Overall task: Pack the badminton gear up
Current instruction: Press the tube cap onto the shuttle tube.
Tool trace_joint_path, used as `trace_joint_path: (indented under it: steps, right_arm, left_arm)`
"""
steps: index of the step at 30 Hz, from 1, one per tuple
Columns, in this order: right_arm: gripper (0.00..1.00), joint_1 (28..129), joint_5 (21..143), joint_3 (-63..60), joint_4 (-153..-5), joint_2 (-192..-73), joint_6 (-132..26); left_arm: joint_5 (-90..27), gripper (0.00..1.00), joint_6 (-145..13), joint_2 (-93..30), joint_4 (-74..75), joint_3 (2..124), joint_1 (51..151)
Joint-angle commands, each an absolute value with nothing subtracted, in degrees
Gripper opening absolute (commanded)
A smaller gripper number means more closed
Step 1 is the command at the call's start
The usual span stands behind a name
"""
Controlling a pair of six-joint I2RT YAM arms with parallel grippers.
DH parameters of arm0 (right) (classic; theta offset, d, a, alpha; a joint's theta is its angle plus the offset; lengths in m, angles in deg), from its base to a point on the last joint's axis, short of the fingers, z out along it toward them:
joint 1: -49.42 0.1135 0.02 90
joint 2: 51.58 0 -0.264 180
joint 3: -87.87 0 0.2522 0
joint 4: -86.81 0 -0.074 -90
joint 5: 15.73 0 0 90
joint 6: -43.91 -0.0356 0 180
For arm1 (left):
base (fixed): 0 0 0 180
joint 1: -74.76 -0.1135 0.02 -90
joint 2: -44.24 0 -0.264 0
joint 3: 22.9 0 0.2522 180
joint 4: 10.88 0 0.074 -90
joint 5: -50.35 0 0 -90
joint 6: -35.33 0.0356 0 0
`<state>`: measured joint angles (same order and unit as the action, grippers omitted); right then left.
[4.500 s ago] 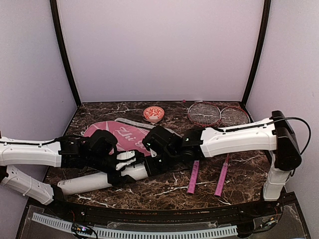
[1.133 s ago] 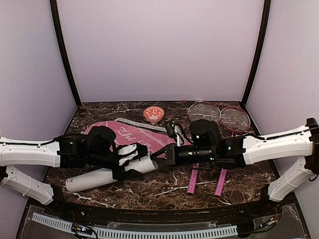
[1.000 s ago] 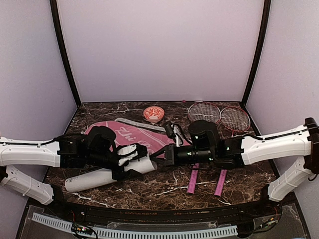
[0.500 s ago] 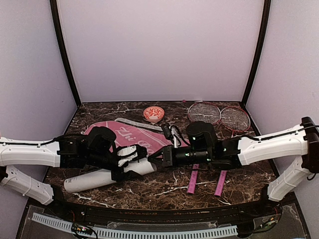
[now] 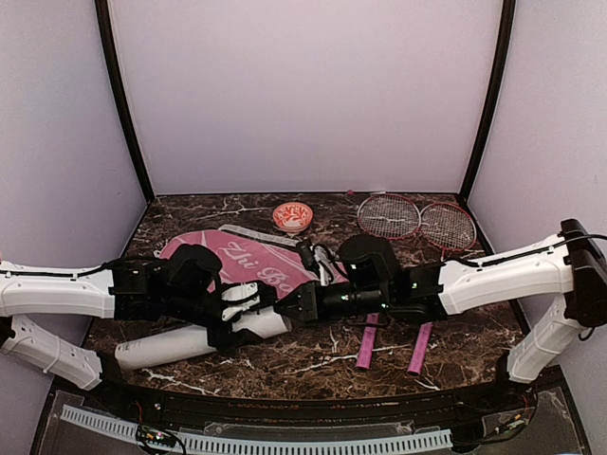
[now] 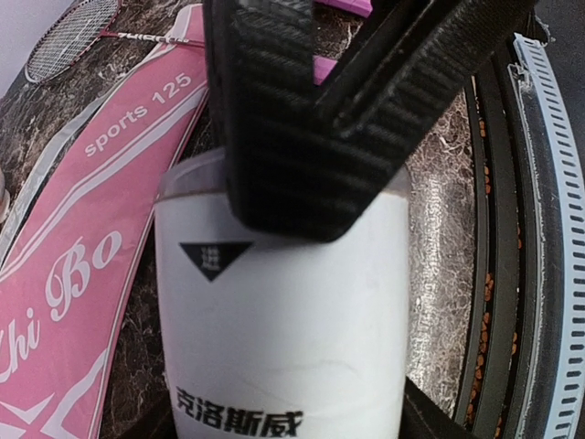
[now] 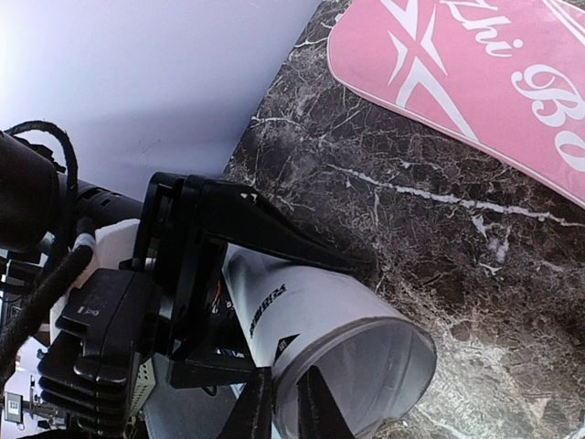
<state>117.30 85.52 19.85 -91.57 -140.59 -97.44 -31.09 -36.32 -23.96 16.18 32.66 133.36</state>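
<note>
Both arms stretch low and inward, forearms almost level, wrists nearly meeting in the middle. The left gripper [image 5: 237,309] clamps across the white tube [image 5: 161,347], one finger on either side. The right gripper [image 5: 296,305] points straight at the left one, fingers [image 7: 258,412] drawn narrow. Gripping or not, too close to call.

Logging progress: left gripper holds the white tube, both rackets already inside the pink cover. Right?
No: the left gripper holds the white tube, but both rackets lie outside the pink cover, on the table, per the top external view.
</note>
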Motion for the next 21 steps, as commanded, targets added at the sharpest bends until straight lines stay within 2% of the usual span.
trace_joint_path:
  steps: [1,21]
  right_arm:
    - [0.11,120.4,88.4,16.5,-97.3,-144.5,-98.3]
    - [0.11,123.4,84.6,13.3,-104.1,-150.2,-103.5]
  left_arm:
    - [-27.0,0.64,-36.5,-22.4,5.1,33.8,134.1]
    - [-27.1,0.64,-39.5,-22.9,2.6,33.4,134.1]
